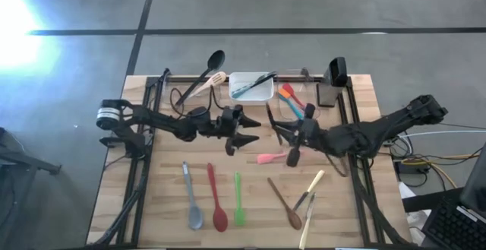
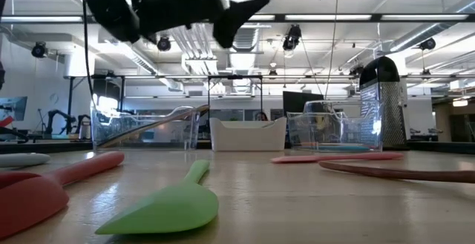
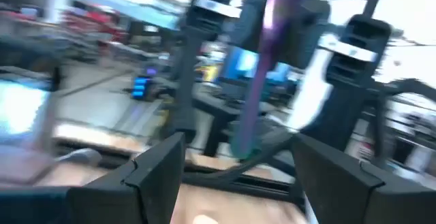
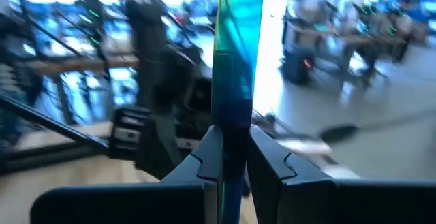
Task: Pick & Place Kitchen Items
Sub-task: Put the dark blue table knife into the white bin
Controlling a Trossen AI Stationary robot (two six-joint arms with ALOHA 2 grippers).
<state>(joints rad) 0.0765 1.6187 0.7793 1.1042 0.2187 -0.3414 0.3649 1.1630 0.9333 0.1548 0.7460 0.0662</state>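
My right gripper (image 1: 283,133) (image 4: 230,150) hangs above the table's middle, shut on a shiny rainbow-coloured utensil. My left gripper (image 1: 243,136) (image 3: 238,163) faces it from the left, open and holding nothing. In the left wrist view the rainbow-coloured utensil (image 3: 262,67) shows just beyond the open fingers. A pink spatula (image 1: 270,157) lies flat on the wood under the grippers. Near the front edge lie a grey spoon (image 1: 190,198), a red spoon (image 1: 217,203), a green spatula (image 1: 238,201), a wooden spoon (image 1: 285,203) and cream-handled cutlery (image 1: 312,186). My right gripper pinches the rainbow-coloured utensil's slim handle (image 4: 233,118) between its two fingers. The fingers come at it about level and lie across it. The utensil runs out past the fingers on both sides and is lifted clear of the table.
A white tub (image 1: 251,87) stands at the back middle. A clear tub with a black spoon (image 1: 210,66) is to its left. A clear tub with orange and red spatulas (image 1: 291,98) is to its right. A dark grater (image 1: 336,72) stands at the back right.
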